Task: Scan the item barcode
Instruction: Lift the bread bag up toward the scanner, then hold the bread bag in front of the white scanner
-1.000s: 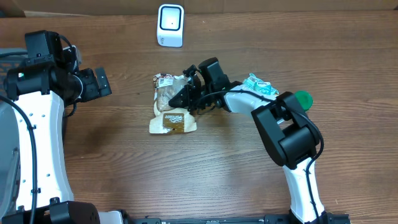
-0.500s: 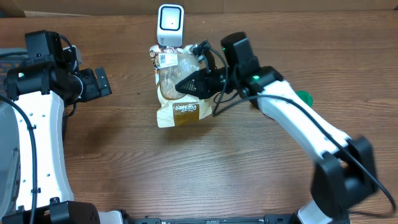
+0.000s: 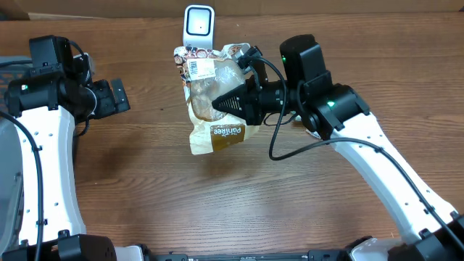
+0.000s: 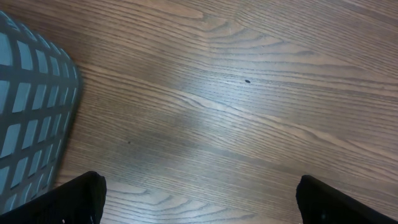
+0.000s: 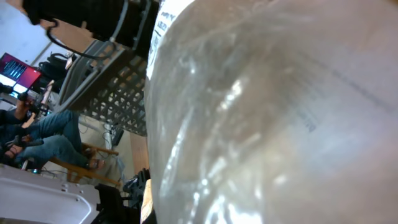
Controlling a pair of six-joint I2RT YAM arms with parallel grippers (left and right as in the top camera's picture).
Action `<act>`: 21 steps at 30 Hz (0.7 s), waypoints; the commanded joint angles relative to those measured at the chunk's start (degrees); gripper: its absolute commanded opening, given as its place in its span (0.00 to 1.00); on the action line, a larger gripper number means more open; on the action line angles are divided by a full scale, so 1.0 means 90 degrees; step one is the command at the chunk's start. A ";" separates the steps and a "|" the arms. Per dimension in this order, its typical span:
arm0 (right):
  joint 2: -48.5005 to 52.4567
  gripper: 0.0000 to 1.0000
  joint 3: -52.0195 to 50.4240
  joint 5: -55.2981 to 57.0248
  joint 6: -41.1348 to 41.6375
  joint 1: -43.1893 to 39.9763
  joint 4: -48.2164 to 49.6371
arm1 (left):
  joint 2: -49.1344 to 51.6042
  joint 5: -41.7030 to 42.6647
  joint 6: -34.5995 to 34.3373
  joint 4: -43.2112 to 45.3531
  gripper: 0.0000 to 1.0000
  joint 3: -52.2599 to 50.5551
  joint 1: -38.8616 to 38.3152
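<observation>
The item is a clear plastic bag of bread (image 3: 210,94) with a brown label at its lower end and a white barcode sticker (image 3: 201,69) near its top. My right gripper (image 3: 230,101) is shut on the bag and holds it above the table, just in front of the white scanner (image 3: 199,23) at the back. The bag's shiny plastic (image 5: 273,118) fills the right wrist view and hides the fingers there. At the left side my left gripper (image 3: 116,96) stands open with only bare wood between its fingers (image 4: 74,199).
A grey mesh basket (image 4: 31,112) lies at the left edge beside the left arm. Behind the right arm lie a teal packet and a green object (image 3: 354,114), mostly hidden. The wooden table (image 3: 217,196) spreads out in front.
My right gripper has lifted the bag off the table and carried it back and slightly right, up to the scanner. The left arm has not moved.
</observation>
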 commanded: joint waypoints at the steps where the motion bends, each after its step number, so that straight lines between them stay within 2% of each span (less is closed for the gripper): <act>1: -0.0257 0.04 0.0053 -0.0034 -0.0112 0.0007 -0.0041 | -0.0039 0.0017 0.0075 0.0007 1.00 0.0036 -0.0041; 5: -0.0262 0.04 0.0053 0.0085 -0.0053 0.0007 -0.0087 | -0.0039 0.0019 0.0075 0.0007 1.00 0.0036 -0.0041; 8: -0.0262 0.04 0.0075 0.0852 0.0423 0.0007 -0.0197 | -0.0039 0.0017 0.0075 0.0007 1.00 0.0036 -0.0044; 11: -0.0238 0.04 0.0311 0.1532 0.0403 0.0007 -0.0464 | -0.0039 0.0019 0.0075 0.0007 1.00 0.0036 -0.0044; 16: 0.0075 0.04 0.1457 0.2987 0.0029 0.0022 -0.1095 | -0.0039 0.0019 0.0075 0.0007 1.00 0.0036 -0.0044; 21: 0.1064 0.04 0.2800 0.4612 -0.0714 0.0117 -0.1037 | -0.0039 0.0017 0.0075 0.0007 1.00 0.0036 -0.0044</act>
